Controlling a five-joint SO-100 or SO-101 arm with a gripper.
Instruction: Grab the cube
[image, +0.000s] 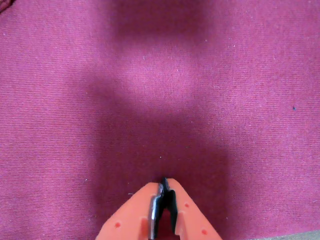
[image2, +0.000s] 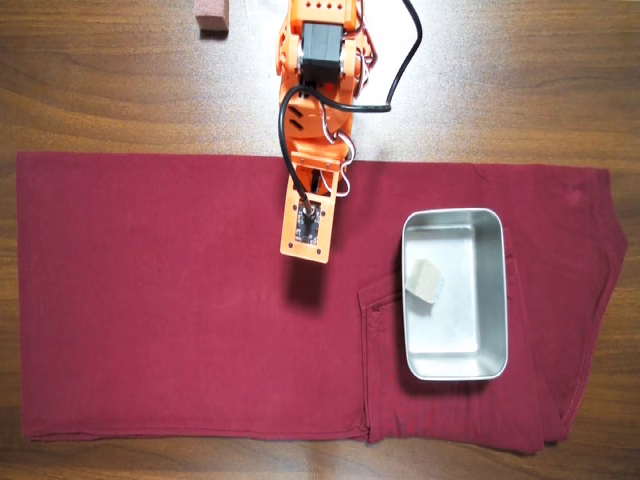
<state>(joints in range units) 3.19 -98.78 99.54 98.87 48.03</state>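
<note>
The cube (image2: 424, 281) is a small pale beige-grey block lying inside the metal tray (image2: 455, 362), near its left wall, in the overhead view. My orange gripper (image: 164, 182) is shut and empty; in the wrist view its tips meet over bare red cloth. In the overhead view the gripper (image2: 304, 250) hangs over the cloth, to the left of the tray and apart from it. The cube does not show in the wrist view.
A dark red cloth (image2: 150, 300) covers most of the wooden table (image2: 100, 80). A reddish-brown block (image2: 211, 15) sits at the top edge, left of the arm's base (image2: 320, 50). A black cable loops along the arm.
</note>
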